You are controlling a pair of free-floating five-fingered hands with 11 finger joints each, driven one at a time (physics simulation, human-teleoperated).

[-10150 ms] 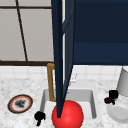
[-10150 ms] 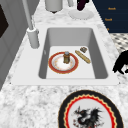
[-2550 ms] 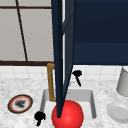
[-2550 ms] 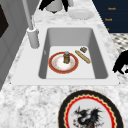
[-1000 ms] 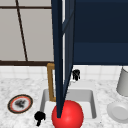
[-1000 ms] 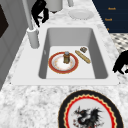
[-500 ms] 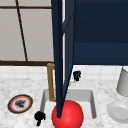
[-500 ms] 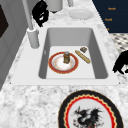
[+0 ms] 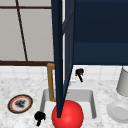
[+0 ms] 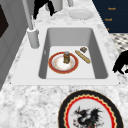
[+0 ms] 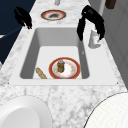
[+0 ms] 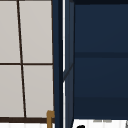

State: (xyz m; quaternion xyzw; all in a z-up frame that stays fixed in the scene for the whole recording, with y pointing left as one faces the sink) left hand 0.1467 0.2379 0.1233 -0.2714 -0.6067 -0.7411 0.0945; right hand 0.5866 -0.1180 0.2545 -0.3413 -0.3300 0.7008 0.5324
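Note:
My right hand (image 9: 80, 73) hovers at the back of the sink, just above the faucet (image 11: 94, 41). In the right side view the right hand (image 11: 90, 19) arches over the faucet base, fingers hanging loosely on the basin side and thumb on the wall side, holding nothing. It also shows in the left side view as the right hand (image 10: 43, 7) beside the faucet (image 10: 32, 37). My left hand (image 9: 39, 117) floats idle at the sink's front left corner, fingers relaxed. In the sink (image 10: 100, 60) lie a red-rimmed plate (image 10: 57, 65) with a small jar (image 10: 66, 57) on it and a breadstick (image 10: 82, 56).
An open dark blue cabinet door (image 9: 61, 50) hangs in front of the sink. A red ball (image 9: 68, 115) sits low in the front view. A patterned plate (image 9: 20, 103) lies on the left counter, a white plate (image 9: 118, 112) and a grey canister (image 9: 123, 82) on the right.
Over ten seconds the right hand travelled from the right of the sink to the faucet at the back. In the last second it only edged slightly along. The left hand stayed put.

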